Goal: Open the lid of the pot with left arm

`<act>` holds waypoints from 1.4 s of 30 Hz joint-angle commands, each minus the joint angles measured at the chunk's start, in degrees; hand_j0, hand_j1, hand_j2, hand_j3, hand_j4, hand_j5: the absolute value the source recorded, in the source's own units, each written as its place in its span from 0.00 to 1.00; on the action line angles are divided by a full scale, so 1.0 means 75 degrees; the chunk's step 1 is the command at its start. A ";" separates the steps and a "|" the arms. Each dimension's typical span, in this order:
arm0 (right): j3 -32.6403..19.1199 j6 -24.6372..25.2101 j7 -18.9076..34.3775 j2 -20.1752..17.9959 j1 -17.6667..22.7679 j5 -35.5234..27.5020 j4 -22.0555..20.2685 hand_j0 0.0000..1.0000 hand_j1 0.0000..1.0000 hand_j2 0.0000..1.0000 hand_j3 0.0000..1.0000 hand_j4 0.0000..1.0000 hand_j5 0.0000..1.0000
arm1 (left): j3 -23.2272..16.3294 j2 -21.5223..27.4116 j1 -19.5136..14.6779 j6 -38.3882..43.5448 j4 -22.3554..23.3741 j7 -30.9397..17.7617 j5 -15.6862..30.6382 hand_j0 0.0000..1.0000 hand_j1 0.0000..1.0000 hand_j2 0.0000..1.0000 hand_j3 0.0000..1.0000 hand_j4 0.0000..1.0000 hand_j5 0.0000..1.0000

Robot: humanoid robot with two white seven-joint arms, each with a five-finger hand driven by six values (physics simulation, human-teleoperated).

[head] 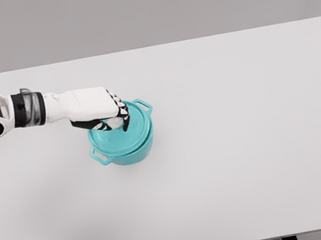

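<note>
Grey wall fills the top of the head view, and below it a white bench (248, 160) spreads almost from one side of the picture to the other, its near edge showing two dark legs underneath. On the bench, left of its middle and about halfway between the far and near edges, stands a teal pot (134, 151) with a loop handle at its near-left side and another at its far-right side. Its lid (138, 130), the same teal, sits on the pot and looks slightly tilted or shifted toward the far-right handle, though whether it has parted from the rim cannot be told. From the bench's left edge the white left arm (52, 106) reaches in, black joints showing at the shoulder end. The left hand (104, 112) lies over the left part of the lid, fingers (122, 115) curled downward onto the lid's centre, closed around what seems to be its knob; the whitish knob itself shows partly between them. Elsewhere the bench shows only its plain white surface.
</note>
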 commanded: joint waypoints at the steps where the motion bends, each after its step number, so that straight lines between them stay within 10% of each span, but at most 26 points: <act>1: 0.0000 -0.0001 0.0002 -0.0002 0.0000 -0.0001 -0.0001 1.00 1.00 1.00 1.00 1.00 1.00 | 0.0064 0.0205 0.0000 0.0018 -0.0010 0.0002 0.0046 0.39 0.39 0.39 0.39 0.39 0.39; 9: 0.0000 -0.0001 0.0002 -0.0002 0.0000 -0.0001 -0.0001 1.00 1.00 1.00 1.00 1.00 1.00 | 0.0404 0.1892 -0.0082 0.0018 0.0084 0.0002 -0.0223 0.39 0.39 0.39 0.39 0.39 0.39; 15: 0.0000 -0.0001 0.0002 -0.0002 0.0000 -0.0001 -0.0001 1.00 1.00 1.00 1.00 1.00 1.00 | 0.0392 0.1963 -0.0012 0.0018 0.0717 0.0002 -0.0341 0.49 0.49 0.49 0.49 0.49 0.49; 21: 0.0000 -0.0001 0.0002 -0.0002 0.0000 -0.0001 -0.0001 1.00 1.00 1.00 1.00 1.00 1.00 | 0.0369 0.1928 0.0000 0.0018 0.0764 0.0002 -0.0329 1.00 1.00 1.00 1.00 1.00 1.00; 29: 0.0000 -0.0001 0.0002 -0.0002 0.0000 -0.0001 -0.0001 1.00 1.00 1.00 1.00 1.00 1.00 | 0.0404 0.1693 -0.0012 0.0018 0.0752 0.0002 0.0925 1.00 1.00 1.00 1.00 1.00 1.00; 42: 0.0000 -0.0001 0.0002 -0.0002 0.0000 -0.0001 -0.0001 1.00 1.00 1.00 1.00 1.00 1.00 | 0.0416 0.1658 0.0000 0.0018 0.1619 0.0002 0.1007 1.00 1.00 1.00 1.00 1.00 1.00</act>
